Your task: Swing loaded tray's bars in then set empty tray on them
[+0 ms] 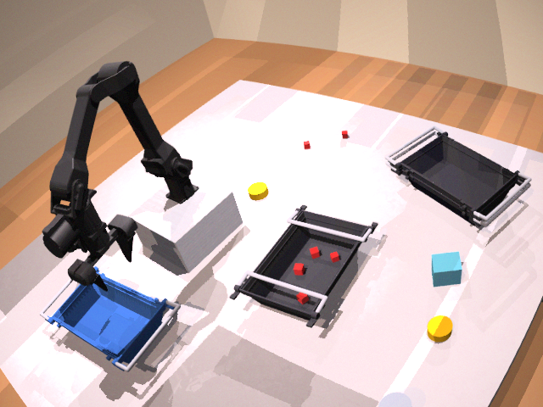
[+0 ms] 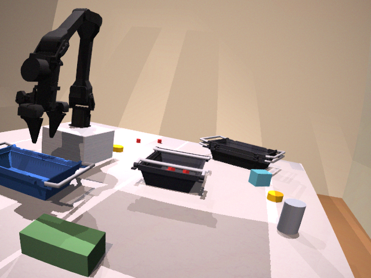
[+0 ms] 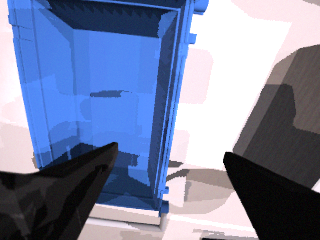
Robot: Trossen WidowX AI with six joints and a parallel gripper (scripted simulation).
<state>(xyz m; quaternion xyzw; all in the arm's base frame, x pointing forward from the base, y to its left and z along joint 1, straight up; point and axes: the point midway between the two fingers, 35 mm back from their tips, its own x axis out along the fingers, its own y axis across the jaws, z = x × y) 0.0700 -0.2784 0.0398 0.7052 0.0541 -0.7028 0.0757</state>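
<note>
Exterior view, near to far: green block (image 2: 62,244) closest, flat on the table (image 1: 280,372) (image 2: 191,239). Grey cylinder (image 1: 395,400) (image 2: 291,216) upright off to the side, only its top edge in the top view.

Empty blue tray (image 1: 131,302) (image 2: 29,188) (image 3: 120,65) upright on the table, its bars out past the ends; bar (image 1: 153,336) (image 2: 76,175) at one end clearly outward. Gripper (image 1: 117,275) (image 2: 43,139) (image 3: 171,149) above it, fingers pointing down, spread wide, nothing between them. Fingertips apart from the tray; wrist view has one over the tray's inside, the other outside its long wall.

Loaded black tray (image 1: 321,278) (image 2: 167,180) well apart from the blue one. Both its bars, near bar (image 1: 285,284) (image 2: 173,164) and far bar (image 1: 327,229) (image 2: 179,153), lie across the top. Top view shows four red blocks (image 1: 299,269) (image 2: 185,171) inside. Blue tray not on the bars.

Orange-yellow disc (image 1: 439,328) (image 2: 275,196) near the cyan block (image 1: 446,268) (image 2: 259,177). White pedestal (image 1: 210,238) (image 2: 97,146) under the arm (image 1: 85,126) (image 2: 85,57); yellow disc (image 1: 257,190) (image 2: 118,148) beside it. Farther: other black tray (image 1: 464,175) (image 2: 236,155), doubled bars outward, plus two loose red cubes (image 1: 306,145) (image 2: 138,140).
</note>
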